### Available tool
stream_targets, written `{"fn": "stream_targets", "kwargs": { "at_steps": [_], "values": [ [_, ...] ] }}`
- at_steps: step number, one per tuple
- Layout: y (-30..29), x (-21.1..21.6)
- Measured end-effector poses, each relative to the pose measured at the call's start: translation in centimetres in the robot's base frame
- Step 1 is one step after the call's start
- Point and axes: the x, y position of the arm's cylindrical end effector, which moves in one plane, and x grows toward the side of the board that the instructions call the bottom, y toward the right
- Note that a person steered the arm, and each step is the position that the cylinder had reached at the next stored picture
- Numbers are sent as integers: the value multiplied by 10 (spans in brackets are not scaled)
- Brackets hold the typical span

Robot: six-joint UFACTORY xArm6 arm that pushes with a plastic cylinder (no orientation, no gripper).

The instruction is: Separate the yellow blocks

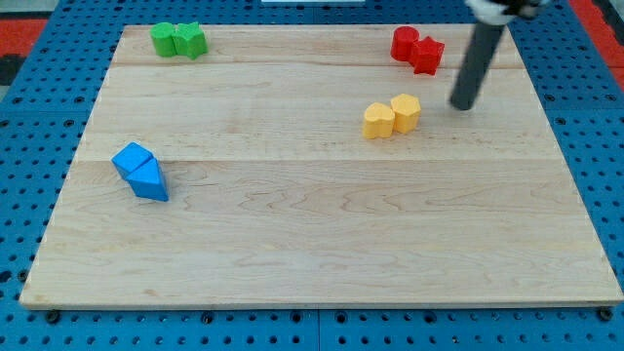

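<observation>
Two yellow blocks touch each other right of the board's middle: a rounded yellow block [379, 120] on the left and a yellow hexagonal block [407, 112] on the right. My tip [462, 104] is moving fast, low over the board, a short way to the right of the hexagonal block, not touching it. The dark rod rises from the tip to the view's top right.
Two red blocks [417, 48] touch at the top right, above the yellow pair. Two green blocks [179, 40] touch at the top left. Two blue blocks [140, 171] touch at the left. The wooden board [312, 244] lies on a blue perforated base.
</observation>
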Motion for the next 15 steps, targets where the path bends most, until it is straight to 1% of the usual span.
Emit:
{"fn": "stream_targets", "kwargs": {
  "at_steps": [1,2,3,4,5,6,7,8,9,10,11,12,13,14,15],
  "values": [
    [-36,18],
    [-94,17],
    [-104,16],
    [-52,14],
    [-65,-2],
    [-114,-6],
    [-132,-9],
    [-80,-17],
    [-108,-32],
    [-112,-26],
    [-78,7],
    [-81,29],
    [-129,41],
    [-147,45],
    [-113,73]
  ]
}}
